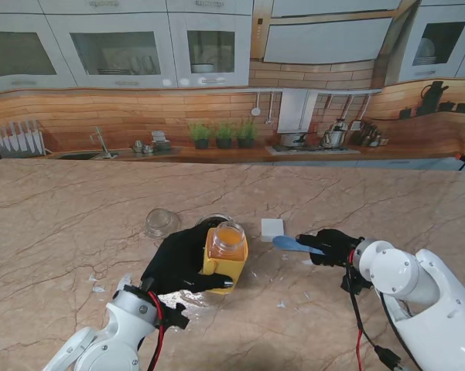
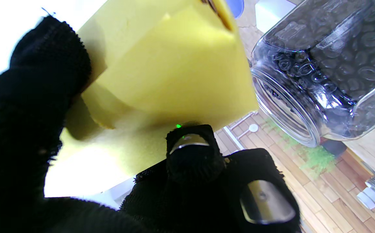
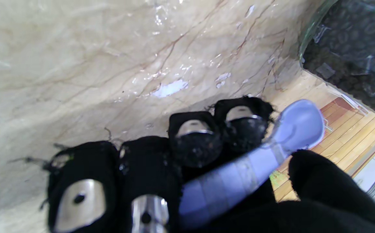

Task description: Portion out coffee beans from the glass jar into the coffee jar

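Note:
My left hand (image 1: pixel 179 261) is shut on the yellow coffee jar (image 1: pixel 226 255), whose round open mouth faces up; black-gloved fingers (image 2: pixel 190 155) press its yellow side (image 2: pixel 161 74). Just behind it stands the glass jar (image 1: pixel 213 219), mostly hidden in the stand view; the left wrist view shows it full of dark coffee beans (image 2: pixel 330 61). To the right, my right hand (image 1: pixel 334 246) is shut on a blue spoon (image 1: pixel 295 244), its bowl pointing toward the jars. The spoon's handle (image 3: pixel 239 181) runs between thumb and fingers, and the bean-filled glass jar (image 3: pixel 352 45) lies beyond it.
A clear glass lid (image 1: pixel 161 222) rests on the marble table (image 1: pixel 77 232), left of the jars. A small white square (image 1: pixel 272 228) lies between the jars and the spoon. Small white specks dot the table near both arms.

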